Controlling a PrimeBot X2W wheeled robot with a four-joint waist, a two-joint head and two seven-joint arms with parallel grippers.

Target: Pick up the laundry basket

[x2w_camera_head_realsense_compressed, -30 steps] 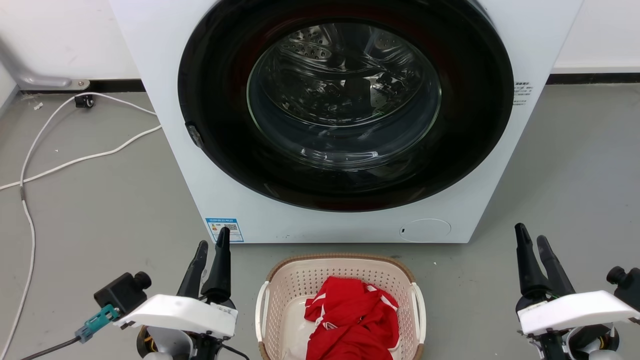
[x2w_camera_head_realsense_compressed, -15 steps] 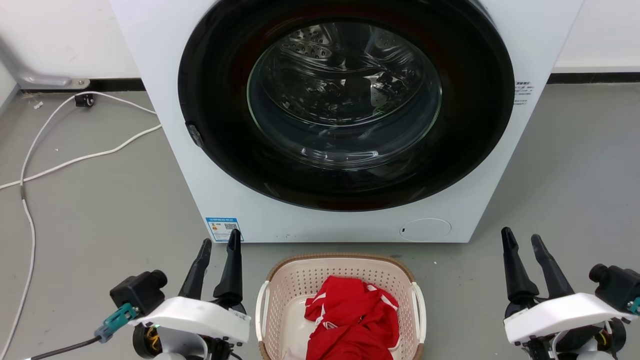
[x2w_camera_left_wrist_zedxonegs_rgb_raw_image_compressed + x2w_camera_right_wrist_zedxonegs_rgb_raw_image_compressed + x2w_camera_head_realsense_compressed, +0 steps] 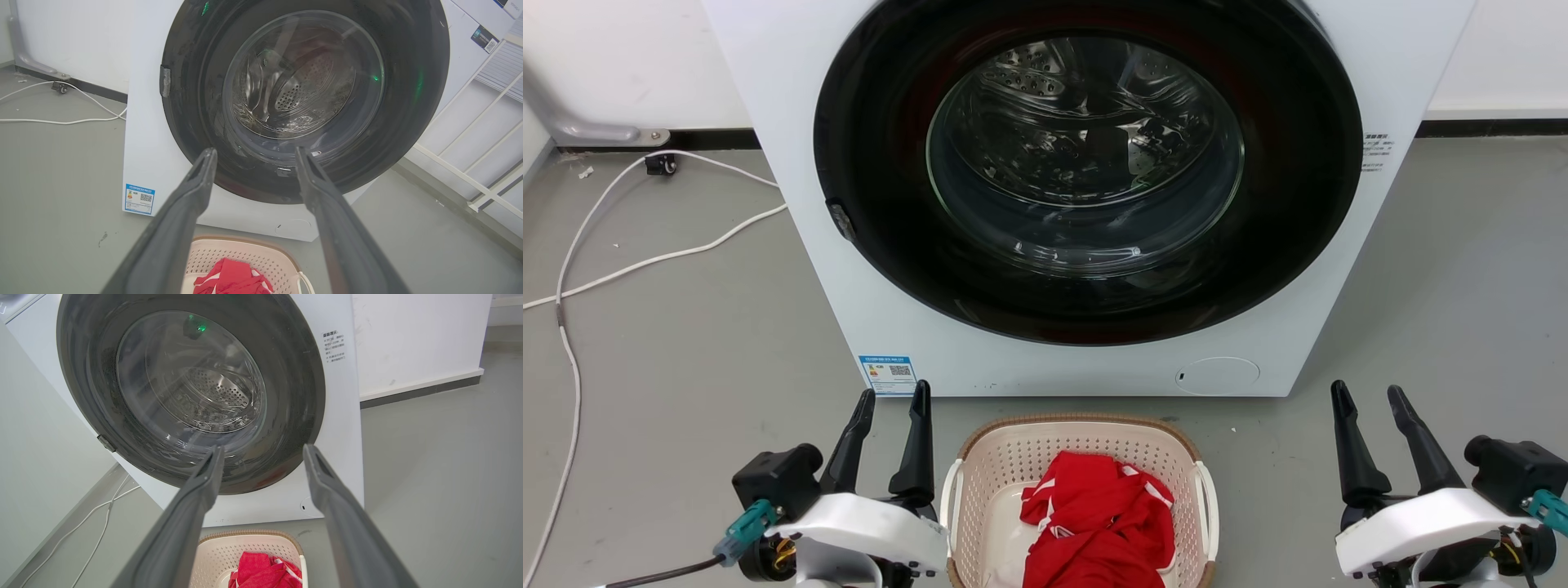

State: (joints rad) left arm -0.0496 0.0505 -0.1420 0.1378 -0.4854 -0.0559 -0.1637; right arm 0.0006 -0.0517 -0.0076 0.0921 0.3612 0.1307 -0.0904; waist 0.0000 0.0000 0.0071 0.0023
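Cream perforated laundry basket (image 3: 1013,456) sits between my left fingers (image 3: 918,445) and right fingers (image 3: 1349,449), nearer the left. Both pairs spread, empty.

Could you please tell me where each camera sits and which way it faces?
Head view: on the head, looking forward and down at the washing machine and laundry basket; left gripper lower left, right gripper lower right.
Left wrist view: on the left wrist, facing the machine's door along its own fingers.
Right wrist view: on the right wrist, facing the same door past its fingers.
Shared: the basket's red cloth.
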